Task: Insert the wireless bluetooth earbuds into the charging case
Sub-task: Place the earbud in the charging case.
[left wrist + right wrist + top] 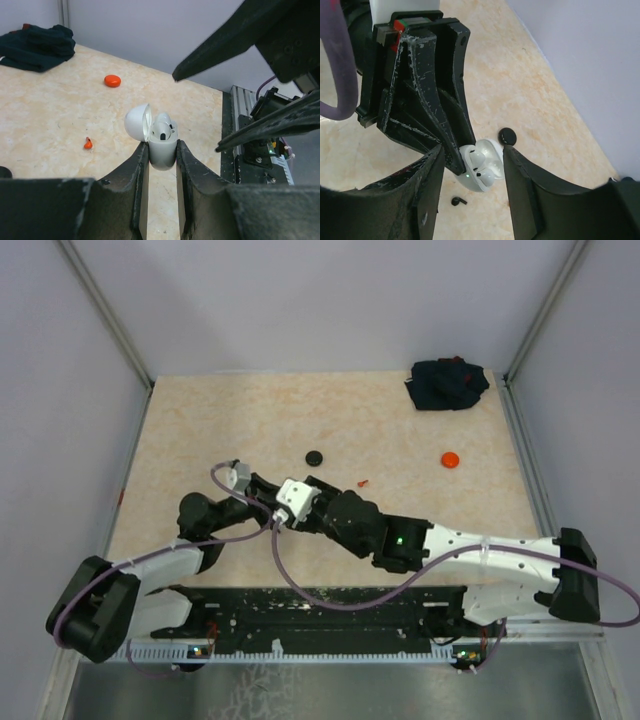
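My left gripper (pixel 161 150) is shut on a white charging case (pixel 162 147), lid open, held above the table. Two white earbuds (pixel 481 165) sit in its wells. My right gripper (pixel 472 150) is open and empty, its fingers (pixel 240 40) spread on either side of the case (pixel 480 172) without touching it. A red earbud (pixel 87 144) lies on the table beside the case and shows in the top view (pixel 363 483). A black earbud (pixel 458 201) lies under the case. In the top view both grippers (pixel 305 500) meet at mid-table and hide the case.
A black puck (pixel 314 456) lies just beyond the grippers, a red puck (pixel 450 459) to the right. A dark cloth (pixel 448 383) is bunched at the far right corner. The black rail (pixel 250 150) runs along the table's near edge.
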